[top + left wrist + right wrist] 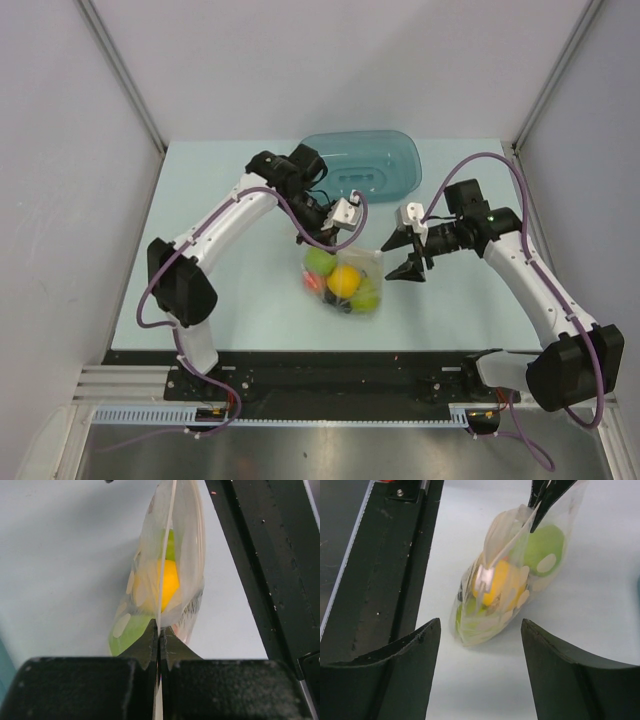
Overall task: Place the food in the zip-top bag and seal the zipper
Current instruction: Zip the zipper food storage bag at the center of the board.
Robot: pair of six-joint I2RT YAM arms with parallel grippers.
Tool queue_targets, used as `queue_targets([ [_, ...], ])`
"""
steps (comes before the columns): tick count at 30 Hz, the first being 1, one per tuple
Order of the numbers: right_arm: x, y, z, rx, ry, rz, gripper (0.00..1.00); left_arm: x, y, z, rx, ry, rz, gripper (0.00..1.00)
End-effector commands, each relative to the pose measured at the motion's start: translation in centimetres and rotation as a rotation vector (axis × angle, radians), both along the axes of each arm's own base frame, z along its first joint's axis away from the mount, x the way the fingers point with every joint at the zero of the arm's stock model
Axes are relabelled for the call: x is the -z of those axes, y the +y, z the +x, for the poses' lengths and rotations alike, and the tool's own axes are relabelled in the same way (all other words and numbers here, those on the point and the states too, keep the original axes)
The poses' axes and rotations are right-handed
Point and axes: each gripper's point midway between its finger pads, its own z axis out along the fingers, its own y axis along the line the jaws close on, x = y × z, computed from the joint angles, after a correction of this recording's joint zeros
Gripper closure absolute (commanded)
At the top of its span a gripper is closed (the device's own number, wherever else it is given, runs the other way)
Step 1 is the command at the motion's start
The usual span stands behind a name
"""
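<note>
The clear zip-top bag (345, 285) is held up above the table mid-front with the food inside: an orange (344, 280), a green fruit (319, 262) and other pieces partly hidden. My left gripper (315, 244) is shut on the bag's upper left corner; in the left wrist view its jaws (160, 641) pinch the pale zipper (168, 545), which runs away from them. My right gripper (391, 261) stands open just right of the bag. In the right wrist view the bag (470, 625) lies ahead of its spread fingers (481, 630), not touching them.
A teal translucent tub (365, 165) stands at the back of the table behind the bag. The black front rail (395, 570) runs along the table's near edge. Grey walls enclose the left and right sides.
</note>
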Motion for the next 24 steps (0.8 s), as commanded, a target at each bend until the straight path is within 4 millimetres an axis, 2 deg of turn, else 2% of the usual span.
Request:
queue_targets([
  [1, -2.1, 0.7, 1.2, 0.060, 0.006, 0.054, 0.32, -1.8, -0.3, -0.1, -0.074, 0.099, -0.031, 1.00],
  [3, -2.1, 1.2, 1.3, 0.053, 0.013, 0.058, 0.35, -2.0, -0.3, 0.0, -0.078, 0.101, -0.042, 1.00],
  [6, -2.2, 2.0, 1.8, 0.066, 0.043, 0.068, 0.46, -2.0, -0.4, 0.4, -0.103, 0.098, -0.038, 1.00],
  [12, -2.5, 2.6, 4.5, 0.158, 0.075, 0.086, 0.76, -1.9, -0.2, 0.0, -0.122, 0.111, -0.035, 1.00],
  [13, -2.4, 2.6, 4.7, 0.164, 0.073, 0.084, 0.91, -2.0, -0.1, 0.0, -0.131, 0.110, -0.037, 0.99],
  [14, -2.4, 2.5, 4.9, 0.170, 0.073, 0.082, 0.99, -2.0, -0.1, 0.1, -0.138, 0.103, -0.037, 0.99],
  [17, -2.0, 2.2, 4.9, 0.179, 0.068, 0.064, 1.00, -2.5, 0.0, 0.8, -0.198, 0.092, -0.058, 0.90],
  [18, -1.9, 2.0, 5.0, 0.182, 0.063, 0.058, 1.00, -3.1, -0.3, 1.5, -0.232, 0.083, -0.081, 0.81],
  [19, -1.8, 2.0, 5.0, 0.174, 0.051, 0.054, 1.00, -3.8, -0.4, 2.2, -0.262, 0.069, -0.105, 0.80],
  [20, -1.6, 1.8, 4.9, 0.175, 0.052, 0.051, 1.00, -5.1, -0.5, 2.4, -0.277, 0.044, -0.140, 0.78],
  [22, -1.7, 1.8, 4.9, 0.169, 0.044, 0.056, 1.00, -7.1, -1.4, 3.4, -0.324, 0.004, -0.219, 0.64],
  [23, -1.8, 1.8, 5.0, 0.165, 0.033, 0.058, 1.00, -8.8, -1.6, 3.4, -0.343, -0.026, -0.268, 0.59],
  [24, -1.9, 1.9, 4.9, 0.162, 0.028, 0.061, 1.00, -9.8, -2.5, 4.1, -0.384, -0.031, -0.324, 0.49],
])
